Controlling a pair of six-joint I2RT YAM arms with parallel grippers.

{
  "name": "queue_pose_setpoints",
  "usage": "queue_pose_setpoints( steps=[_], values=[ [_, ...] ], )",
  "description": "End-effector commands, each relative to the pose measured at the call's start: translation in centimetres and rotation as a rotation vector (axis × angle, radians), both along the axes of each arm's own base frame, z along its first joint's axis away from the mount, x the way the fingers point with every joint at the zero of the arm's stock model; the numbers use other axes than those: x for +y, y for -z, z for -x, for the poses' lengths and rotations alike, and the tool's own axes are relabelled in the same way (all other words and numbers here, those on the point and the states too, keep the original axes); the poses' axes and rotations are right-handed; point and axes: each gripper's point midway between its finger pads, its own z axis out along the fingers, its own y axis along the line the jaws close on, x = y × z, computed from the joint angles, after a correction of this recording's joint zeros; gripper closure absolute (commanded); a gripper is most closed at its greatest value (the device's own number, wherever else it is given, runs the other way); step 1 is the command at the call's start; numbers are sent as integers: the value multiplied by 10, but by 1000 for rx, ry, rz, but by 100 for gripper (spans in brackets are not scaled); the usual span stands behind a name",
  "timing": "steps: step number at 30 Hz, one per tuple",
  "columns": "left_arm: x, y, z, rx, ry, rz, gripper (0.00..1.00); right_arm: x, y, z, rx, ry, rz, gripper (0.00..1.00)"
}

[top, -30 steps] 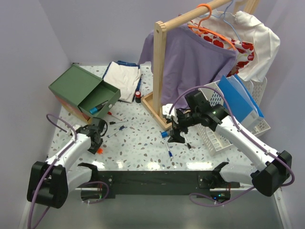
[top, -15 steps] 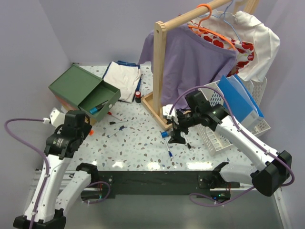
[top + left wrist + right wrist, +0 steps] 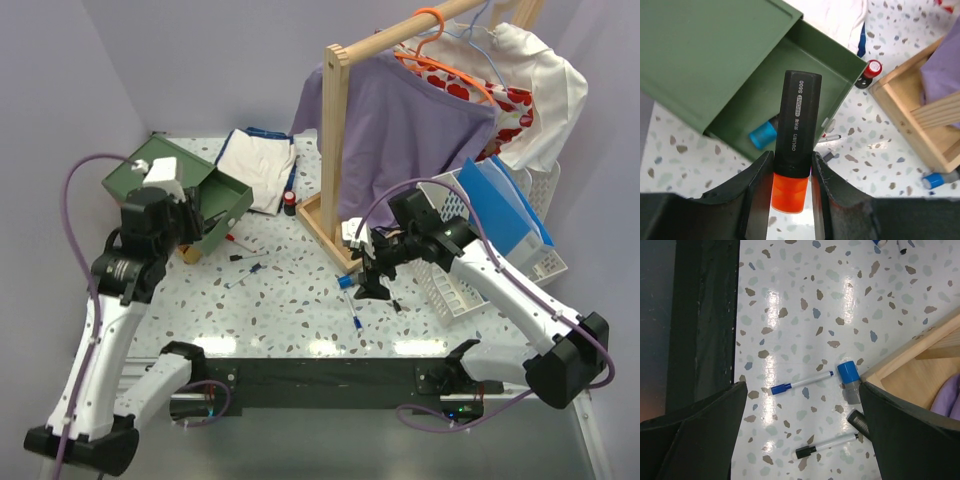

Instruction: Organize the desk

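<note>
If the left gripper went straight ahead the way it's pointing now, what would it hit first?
Probably the open drawer of the green box. The left gripper, shut on the orange-capped highlighter, points into it, so the highlighter would likely touch first; depth is unclear.

The left gripper (image 3: 791, 172) clamps a black highlighter with an orange end (image 3: 797, 120) between its two dark fingers (image 3: 758, 187), the orange end nearest the camera. Beneath it sits a green box with its drawer pulled open (image 3: 700, 50), and a blue-capped item (image 3: 763, 135) lies inside the drawer. A small red-capped cylinder (image 3: 871, 68) sits just beside the drawer's corner on the white speckled terrazzo desk (image 3: 875, 150). A pale wooden frame base (image 3: 905, 112) fills the right side, with a blue-capped marker (image 3: 936, 179) near it.
</note>
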Motion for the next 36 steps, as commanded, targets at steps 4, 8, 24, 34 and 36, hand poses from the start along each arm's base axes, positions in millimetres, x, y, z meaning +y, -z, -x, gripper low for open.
queue_pose_setpoints(
  steps=[4,8,24,34,36],
  values=[
    [-14,-9,-65,-38,232,-257,98,3,-4,-4,4,-21,-23,1],
    [-12,0,-85,-9,234,-303,91,2,-1,-7,15,-12,-17,1],
    [-9,-37,-86,-154,164,-255,22,-48,4,5,-146,-219,237,1],
    [-19,-41,0,-447,239,-133,1,-93,65,-40,-366,-372,568,5],
    [-17,-25,10,-442,233,-121,0,-91,73,-49,-401,-403,583,7]
  ],
)
